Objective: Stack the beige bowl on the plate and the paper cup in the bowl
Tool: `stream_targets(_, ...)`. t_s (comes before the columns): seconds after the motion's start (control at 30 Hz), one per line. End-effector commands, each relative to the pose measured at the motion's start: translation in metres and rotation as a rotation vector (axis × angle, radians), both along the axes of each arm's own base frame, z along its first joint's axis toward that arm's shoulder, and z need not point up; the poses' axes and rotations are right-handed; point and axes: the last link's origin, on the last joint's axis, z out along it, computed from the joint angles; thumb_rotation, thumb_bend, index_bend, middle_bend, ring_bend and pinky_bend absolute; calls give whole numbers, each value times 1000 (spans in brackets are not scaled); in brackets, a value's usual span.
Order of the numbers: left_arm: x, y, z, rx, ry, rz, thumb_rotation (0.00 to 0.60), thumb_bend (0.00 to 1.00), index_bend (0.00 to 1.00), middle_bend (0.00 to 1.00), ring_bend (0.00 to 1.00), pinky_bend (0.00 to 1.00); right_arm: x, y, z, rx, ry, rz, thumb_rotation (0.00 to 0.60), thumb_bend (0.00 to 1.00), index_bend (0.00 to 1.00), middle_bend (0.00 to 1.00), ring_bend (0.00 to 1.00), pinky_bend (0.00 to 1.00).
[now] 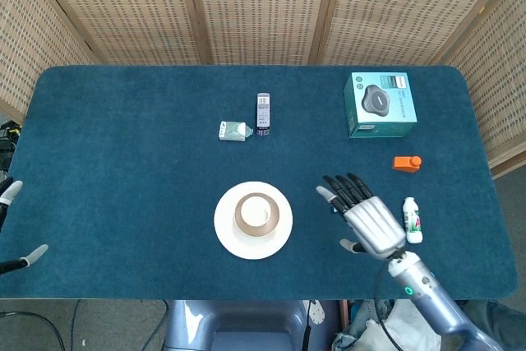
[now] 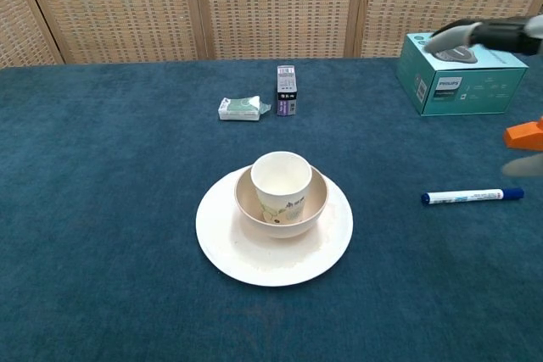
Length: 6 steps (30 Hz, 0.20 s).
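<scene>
The white plate [image 2: 229, 247] [image 1: 224, 232] lies near the table's front middle. The beige bowl [image 2: 314, 201] [image 1: 240, 206] sits on it, and the paper cup [image 2: 281, 180] [image 1: 256, 212] stands upright inside the bowl. My right hand [image 1: 367, 219] hovers to the right of the stack, fingers spread, holding nothing; in the chest view only its fingertips [image 2: 475, 34] show at the upper right edge. Of my left hand only fingertips [image 1: 11, 190] show at the far left edge of the head view, apart and holding nothing.
A marker pen [image 2: 472, 197] lies right of the plate. A teal box [image 1: 379, 103], an orange object [image 1: 406, 163] and a small white bottle [image 1: 411, 219] sit on the right. A small packet [image 1: 233, 130] and a dark box [image 1: 263, 113] lie behind the plate.
</scene>
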Motion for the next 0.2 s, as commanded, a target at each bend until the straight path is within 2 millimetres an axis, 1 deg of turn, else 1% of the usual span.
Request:
stream_targets(0.03,0,-2,-4,3,18,-5,600,0,0,0,0,0,-40,25,16,-71,-51,-61,600,0,10,0,0,0)
stream_targets(0.1,0,-3,-7,12,36,-4,600,0,0,0,0,0,-56,35,21,-112,-49,-96,600,0,1,0,0,0)
stream_targets(0.2,1,-5,-11,22,49,-2,600,0,0,0,0,0,-70,45,25,-157,-36,-128,600,0,0,0,0,0)
